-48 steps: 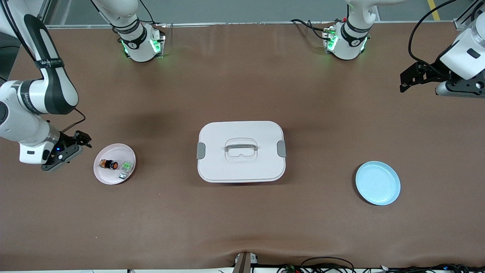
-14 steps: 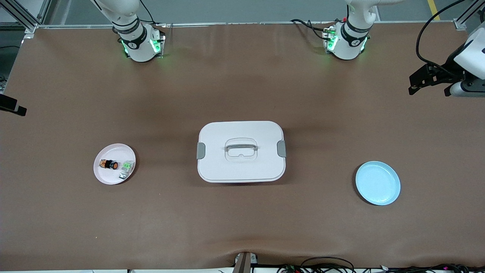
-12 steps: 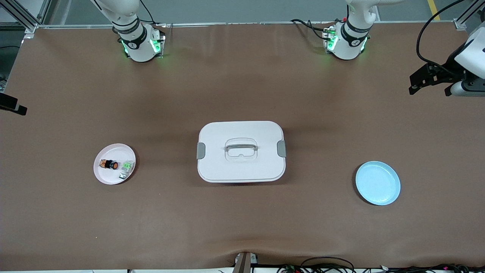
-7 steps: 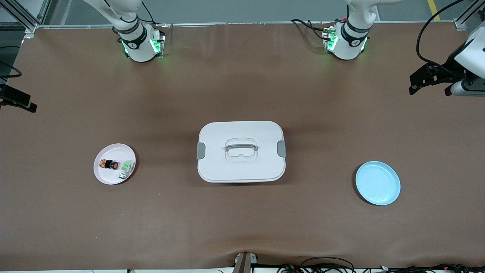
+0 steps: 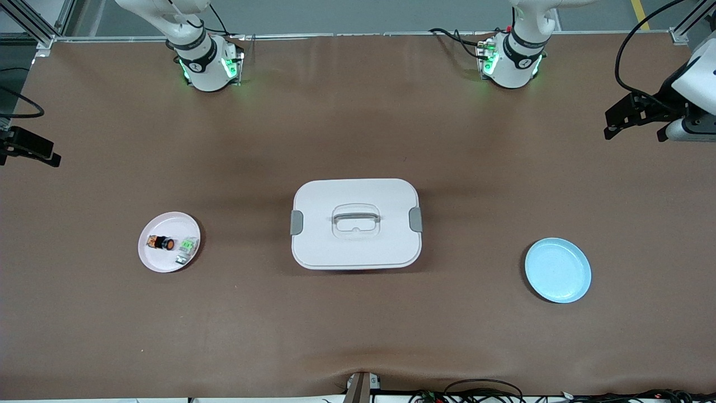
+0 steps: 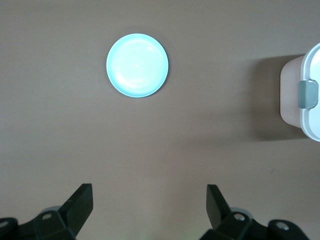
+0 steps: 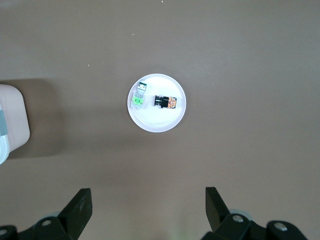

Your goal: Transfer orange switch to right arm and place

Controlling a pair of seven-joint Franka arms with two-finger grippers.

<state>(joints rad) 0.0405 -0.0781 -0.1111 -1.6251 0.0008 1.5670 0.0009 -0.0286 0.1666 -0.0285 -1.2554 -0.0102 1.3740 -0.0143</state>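
Lying on pink plate (image 5: 146, 254), orange switch (image 5: 160, 242); well apart from spread-fingered, empty left gripper (image 6: 149, 202) and right gripper (image 7: 148, 205).

Only the lidded white box (image 5: 356, 224) stands mid-table between the pink plate (image 5: 154, 259) and blue plate (image 5: 557, 270), with bare brown tabletop (image 5: 358, 129) all round.

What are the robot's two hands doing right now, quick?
Left hand: open, holding nothing, up over bare table at its own end.
Right hand: open, holding nothing, up over bare table; the orange switch lies on the pink plate.
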